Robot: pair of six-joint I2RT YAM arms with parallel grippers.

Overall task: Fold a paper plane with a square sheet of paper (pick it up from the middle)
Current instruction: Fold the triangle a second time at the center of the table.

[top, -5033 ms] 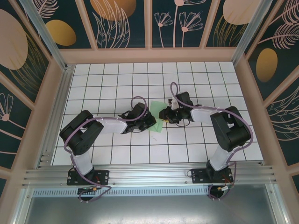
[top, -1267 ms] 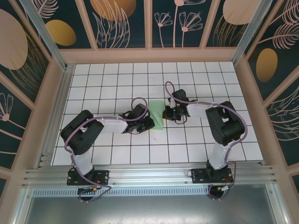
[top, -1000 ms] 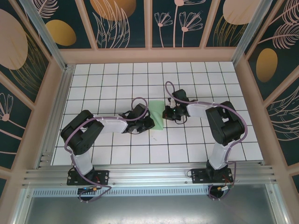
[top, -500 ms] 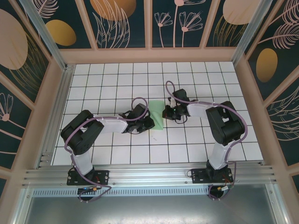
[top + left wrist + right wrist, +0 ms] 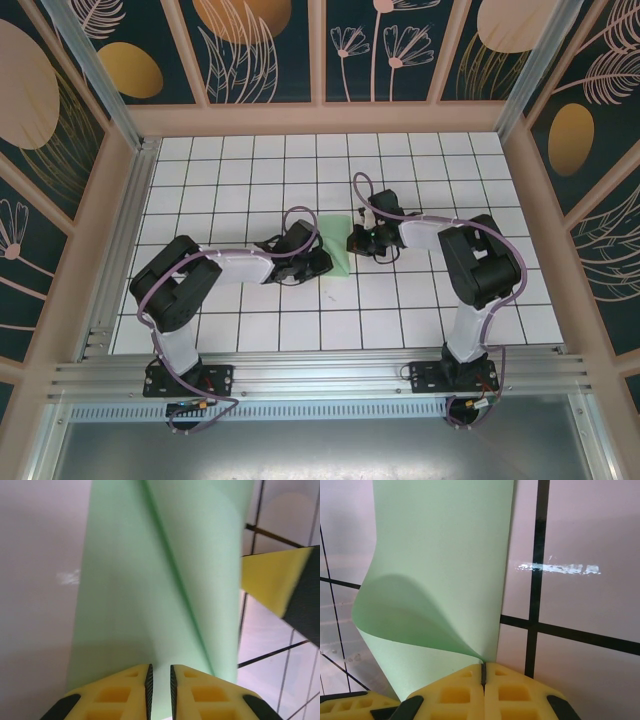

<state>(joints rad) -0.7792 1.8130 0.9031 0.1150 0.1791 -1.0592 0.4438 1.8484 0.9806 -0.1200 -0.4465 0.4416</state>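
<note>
The right gripper (image 5: 483,672), fully closed, pinches a curled edge of the square sheet of paper (image 5: 445,555), while the left gripper (image 5: 160,677), jaws a slit apart, sits on its creased end, perhaps nipping it. The light green sheet lies part-folded on the tiled table (image 5: 240,170) between the arms; thin, limp and easily creased, it wants gentle pinches at edges

A table (image 5: 220,180) of white tiles ruled by dark grid lines sits inside a boxed enclosure. Pale wooden framing (image 5: 320,118) rims it at the back and sides, holding dark teal panels (image 5: 265,50) painted with cream leaves, flowers and orange ovals. Aluminium rails (image 5: 320,375) run along the near edge, a grey metal sheet (image 5: 320,450) below them
</note>
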